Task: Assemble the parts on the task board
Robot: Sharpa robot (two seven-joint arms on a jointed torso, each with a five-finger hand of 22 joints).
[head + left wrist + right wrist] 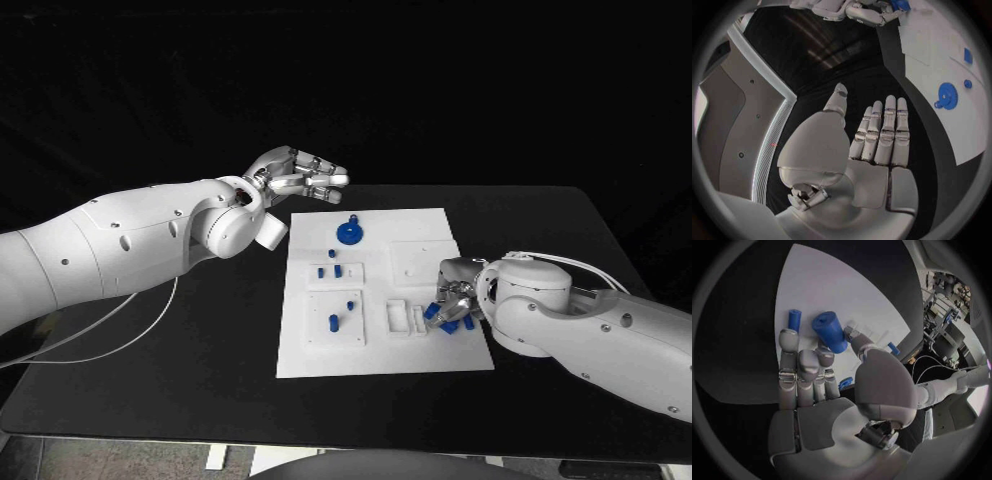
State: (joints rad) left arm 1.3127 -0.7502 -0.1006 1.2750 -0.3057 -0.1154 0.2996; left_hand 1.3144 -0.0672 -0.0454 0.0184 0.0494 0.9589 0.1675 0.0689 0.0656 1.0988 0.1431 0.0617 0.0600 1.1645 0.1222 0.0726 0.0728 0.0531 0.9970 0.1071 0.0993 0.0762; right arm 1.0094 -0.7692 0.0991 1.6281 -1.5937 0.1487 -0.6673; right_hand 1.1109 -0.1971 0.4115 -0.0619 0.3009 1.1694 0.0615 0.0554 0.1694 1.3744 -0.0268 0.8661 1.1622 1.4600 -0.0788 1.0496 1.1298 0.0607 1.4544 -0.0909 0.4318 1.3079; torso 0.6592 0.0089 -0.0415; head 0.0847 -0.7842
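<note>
The white task board (382,355) lies mid-table. My right hand (456,295) is low over its right side; in the right wrist view the thumb and curled fingers (811,360) pinch the end of a blue cylinder (831,331). Other small blue parts (450,326) lie beside that hand, and a short blue peg (794,319) lies just past its fingertips. A blue disc (351,234) sits near the board's far edge, and several blue pegs (329,268) stand in the left blocks. My left hand (296,175) hovers off the board's far left corner, fingers close together, holding nothing.
A white slotted block (408,318) sits close to my right hand. The left wrist view has the blue disc (947,95) and a small peg (967,84) on the board beyond my flat left hand (873,140). A white cable (101,345) trails on the black table at the left.
</note>
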